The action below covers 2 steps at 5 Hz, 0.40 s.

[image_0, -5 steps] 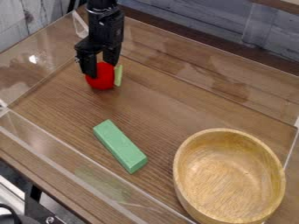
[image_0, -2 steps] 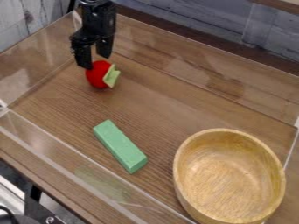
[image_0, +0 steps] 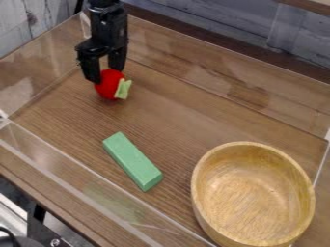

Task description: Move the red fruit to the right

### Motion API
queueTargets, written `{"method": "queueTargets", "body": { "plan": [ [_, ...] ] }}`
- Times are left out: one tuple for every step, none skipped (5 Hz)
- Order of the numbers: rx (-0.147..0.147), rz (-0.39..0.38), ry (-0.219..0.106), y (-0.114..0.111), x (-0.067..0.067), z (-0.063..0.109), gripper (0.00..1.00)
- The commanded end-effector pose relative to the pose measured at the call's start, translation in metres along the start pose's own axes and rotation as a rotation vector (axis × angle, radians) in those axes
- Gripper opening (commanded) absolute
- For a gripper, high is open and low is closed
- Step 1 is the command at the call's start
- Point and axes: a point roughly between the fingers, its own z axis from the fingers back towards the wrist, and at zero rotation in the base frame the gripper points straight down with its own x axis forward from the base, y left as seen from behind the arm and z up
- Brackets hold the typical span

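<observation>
The black end effector point(image_0: 99, 70) points down with its jaws spread wide, straddling the top of the small round red toy fruit with a green leafy bit point(image_0: 112, 88), which sits on the brown wood-grain worktop point(image_0: 194, 106) at its far left. A flat green rectangular block point(image_0: 133, 160) lies nearer the front, and a round wooden bowl point(image_0: 253, 193) stands at the front right, well apart from the fruit.

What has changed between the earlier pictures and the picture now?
The gripper stood slightly higher, at the upper left of the red fruit, a second ago; it has since lowered, with its jaws open, so they now straddle the fruit, its green leaf showing on the right. The green block and the wooden bowl stayed where they were.
</observation>
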Motion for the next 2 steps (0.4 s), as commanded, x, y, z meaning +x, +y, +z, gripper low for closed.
{"method": "queueTargets", "body": {
  "plan": [
    [0.052,0.051,0.007,0.0127,-0.0064,0.0197,1.00],
    [0.044,0.104,-0.008,0.0195,-0.0116,0.0177,1.00]
  ]
}}
